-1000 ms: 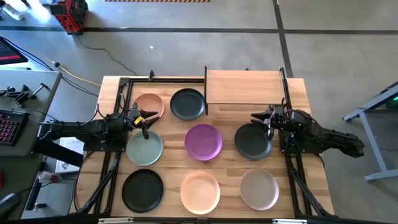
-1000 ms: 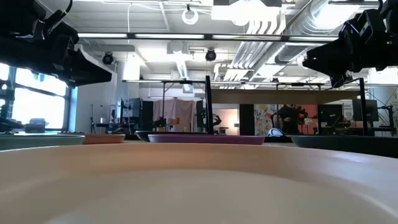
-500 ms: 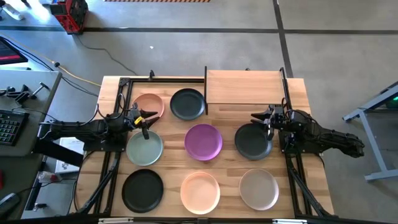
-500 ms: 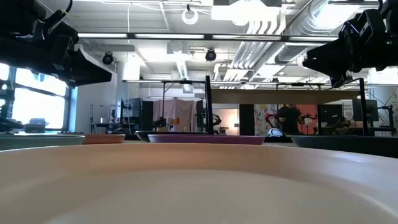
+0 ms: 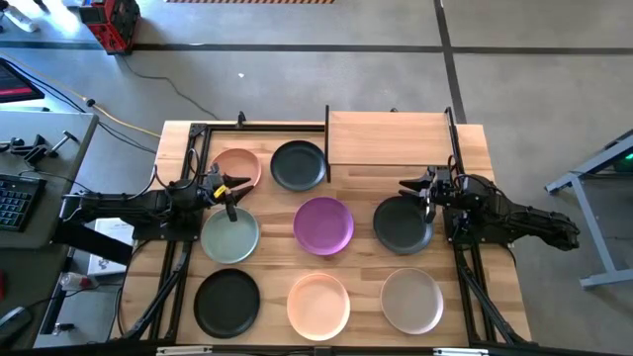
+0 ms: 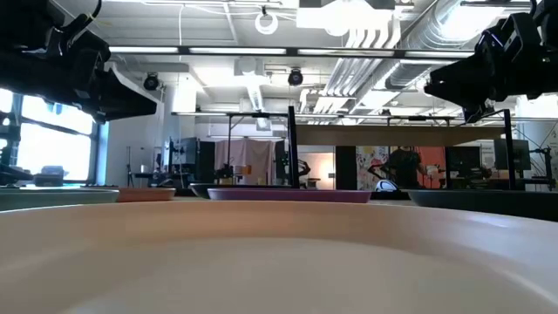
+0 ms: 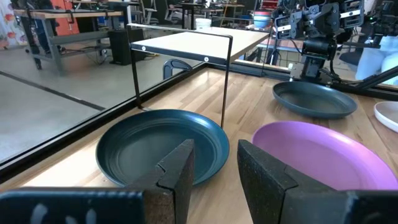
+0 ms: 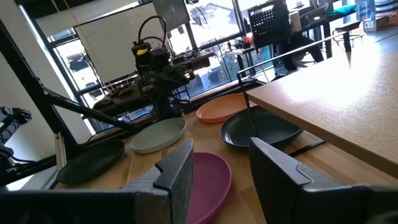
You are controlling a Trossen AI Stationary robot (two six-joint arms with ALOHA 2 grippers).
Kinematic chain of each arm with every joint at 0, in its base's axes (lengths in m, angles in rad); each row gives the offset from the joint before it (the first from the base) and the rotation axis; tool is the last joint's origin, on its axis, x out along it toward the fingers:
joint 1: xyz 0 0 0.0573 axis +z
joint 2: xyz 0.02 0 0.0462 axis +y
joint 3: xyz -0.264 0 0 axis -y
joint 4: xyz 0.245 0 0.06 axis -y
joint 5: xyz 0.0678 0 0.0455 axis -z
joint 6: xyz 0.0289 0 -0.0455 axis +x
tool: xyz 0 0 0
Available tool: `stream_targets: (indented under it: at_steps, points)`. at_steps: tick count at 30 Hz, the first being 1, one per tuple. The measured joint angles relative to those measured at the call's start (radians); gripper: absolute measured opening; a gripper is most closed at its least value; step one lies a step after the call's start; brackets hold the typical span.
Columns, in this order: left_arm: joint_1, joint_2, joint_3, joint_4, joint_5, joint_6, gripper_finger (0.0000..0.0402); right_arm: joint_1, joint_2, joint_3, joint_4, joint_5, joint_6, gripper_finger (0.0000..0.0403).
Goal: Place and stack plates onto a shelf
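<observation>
On the tabletop, all eight plates lie flat and the shelf (image 5: pixel 391 138) at the far right stands bare. Right gripper (image 5: pixel 422 190) hovers over the far rim of the dark grey plate (image 5: pixel 403 224), fingers parted a modest gap, holding nothing. That plate sits just in front of the shelf, so the right arm looks best placed for a first pick. Left gripper (image 5: pixel 229 189), fingers likewise apart and empty, hangs between the peach plate (image 5: pixel 237 165) and the sage green plate (image 5: pixel 229 237), well away from the shelf.
</observation>
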Motion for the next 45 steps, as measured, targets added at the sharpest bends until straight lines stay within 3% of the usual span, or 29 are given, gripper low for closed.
stream_targets:
  at_steps: [14, 23, 39, 45]
  points:
    - [0.000, 0.000, 0.000, 0.000, 0.000, -0.021, 0.0113, 0.000, 0.000, 0.000, 0.000, 0.000, 0.000, 0.0140]
    - [0.000, 0.000, 0.000, 0.012, -0.008, -0.267, 0.0113, 0.000, 0.000, 0.000, 0.000, 0.000, 0.000, 0.0140]
    - [0.000, 0.000, 0.000, 0.016, -0.025, -0.274, 0.0113, 0.000, 0.000, 0.000, 0.000, 0.000, 0.000, 0.0140]
    - [0.000, 0.000, 0.000, 0.104, -0.032, -0.317, 0.0113, 0.000, 0.000, 0.000, 0.000, 0.000, 0.000, 0.0140]
